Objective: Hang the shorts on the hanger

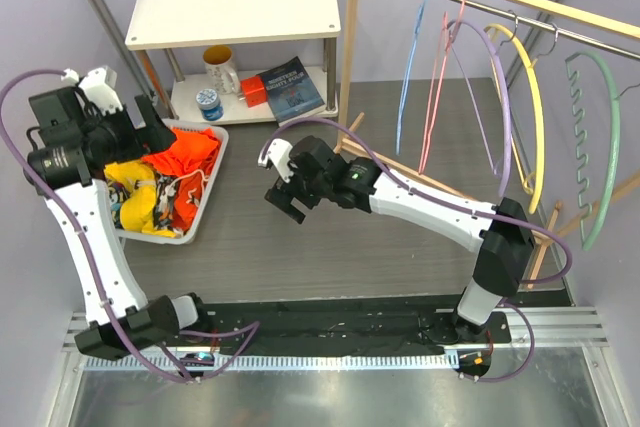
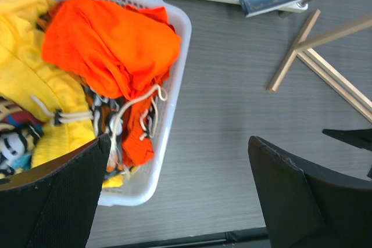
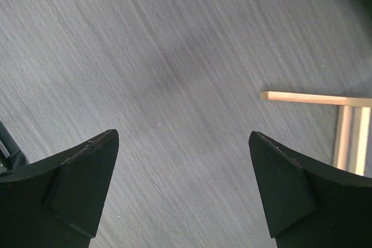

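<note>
The bright orange shorts point(image 1: 190, 154) lie crumpled on top of other clothes in a white basket point(image 1: 205, 209) at the left. In the left wrist view the shorts point(image 2: 110, 39) show their white drawstring point(image 2: 136, 101). My left gripper point(image 1: 150, 132) is open and empty, hovering over the basket's right side; in its own view it point(image 2: 179, 140) stands above the basket rim point(image 2: 168, 126) and the table. The light-blue hanger point(image 1: 409, 67) hangs at the left end of the rail. My right gripper point(image 1: 287, 202) is open and empty above bare table point(image 3: 183, 135).
A yellow garment point(image 2: 29, 62) and a yellow-and-black patterned cloth point(image 2: 14, 140) share the basket. A pink hanger point(image 1: 437, 87), a lilac one point(image 1: 490, 97), a yellow one point(image 1: 535, 117) and a green one point(image 1: 600, 147) hang on the wooden rack point(image 1: 350, 37). A white shelf point(image 1: 235, 12) holds a mug, a tin and a book.
</note>
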Available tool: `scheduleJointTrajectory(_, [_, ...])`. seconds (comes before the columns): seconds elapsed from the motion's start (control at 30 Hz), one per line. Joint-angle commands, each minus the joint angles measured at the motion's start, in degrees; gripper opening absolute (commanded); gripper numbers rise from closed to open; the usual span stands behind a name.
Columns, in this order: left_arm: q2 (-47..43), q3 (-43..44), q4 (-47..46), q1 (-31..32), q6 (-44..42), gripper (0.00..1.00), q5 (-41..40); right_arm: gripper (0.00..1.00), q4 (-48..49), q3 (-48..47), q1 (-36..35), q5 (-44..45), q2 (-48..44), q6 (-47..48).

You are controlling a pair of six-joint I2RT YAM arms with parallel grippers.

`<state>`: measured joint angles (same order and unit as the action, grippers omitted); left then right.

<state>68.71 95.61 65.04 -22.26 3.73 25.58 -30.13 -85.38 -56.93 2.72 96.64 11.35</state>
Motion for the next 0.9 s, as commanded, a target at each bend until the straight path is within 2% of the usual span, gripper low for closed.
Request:
scheduleJointTrajectory(0.0, [5.6,9.9,2.9,-0.3,-3.0,1.00,1.0,0.99,1.4,-3.9,0.1,3.8,-2.6,0.3])
scheduleJointTrajectory(0.17, [11.4,16.7,2.5,-0.3,-3.4,1.00,-0.4,0.99,4.2,-3.9,0.4,6.3,-2.3,-4.0])
scheduleJointTrajectory(0.37, [21.1,28.7,6.1,-0.3,-3.0,1.00,-8.4,0.99,4.3,-3.2,0.6,5.8,-1.4,-4.0])
scheduleJointTrajectory(0.47, [24.3,31.7,7.2,-0.3,-2.3,1.00,-10.7,0.99,4.7,-3.3,0.6,6.9,-0.3,-4.8])
scheduleJointTrajectory(0.57, [25.3,28.0,4.0,-0.3,-3.5,1.00,-10.2,0.99,4.8,-4.0,0.6,6.5,0.7,-4.9])
scheduleJointTrajectory(0.7, [24.7,20.6,-2.6,-0.4,-5.2,1.00,-3.9,0.99,5.2,-4.1,0.6,4.0,1.8,-3.3])
scheduleJointTrajectory(0.87, [28.2,19.3,-4.6,-0.2,-8.8,1.00,-2.1,0.99,3.6,-5.5,0.7,3.7,4.0,-3.0])
